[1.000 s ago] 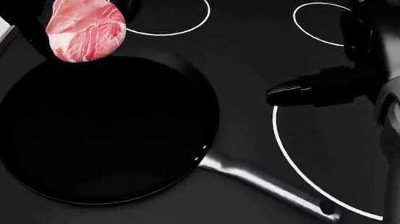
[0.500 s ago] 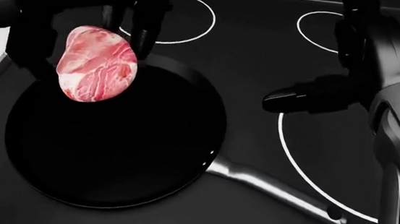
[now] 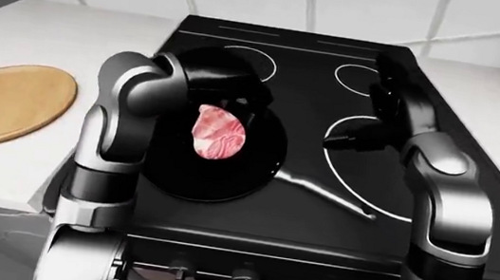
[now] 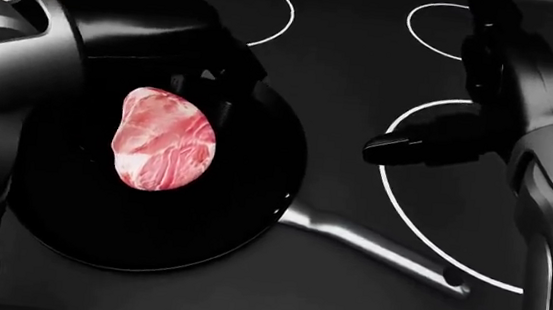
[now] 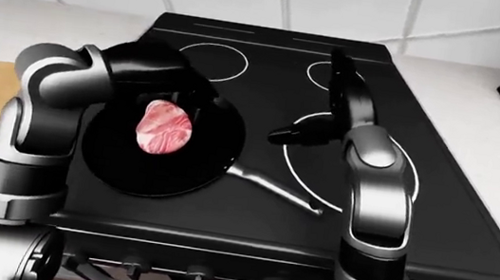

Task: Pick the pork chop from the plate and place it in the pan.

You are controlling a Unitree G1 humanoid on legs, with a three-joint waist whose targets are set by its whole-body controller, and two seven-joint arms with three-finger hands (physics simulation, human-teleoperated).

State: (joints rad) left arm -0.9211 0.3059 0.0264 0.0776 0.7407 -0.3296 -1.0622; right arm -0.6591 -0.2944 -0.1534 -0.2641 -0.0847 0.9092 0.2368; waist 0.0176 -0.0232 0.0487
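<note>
The pink marbled pork chop [image 4: 164,141] hangs on edge over the middle of the black frying pan [image 4: 251,220], which sits on the stove's lower-left burner. My left hand [image 4: 201,97] reaches in from the left and is shut on the chop's top edge, its black fingers [image 4: 222,112] covering the pan's upper rim. I cannot tell whether the chop touches the pan floor. The right hand [image 4: 390,148] hovers open and empty over the right burner ring, to the right of the pan. The round tan plate [image 3: 1,102] lies bare on the counter at the left.
The pan's steel handle [image 4: 369,250] points to the lower right, under the right hand. The black glass stove [image 3: 317,213] has white burner rings [image 4: 403,204]. White counter [image 3: 34,34] flanks it on both sides, with a tiled wall along the top of the eye views.
My left hand has carried the chop down and to the right, from the pan's upper-left rim to over its middle. The right hand has barely moved.
</note>
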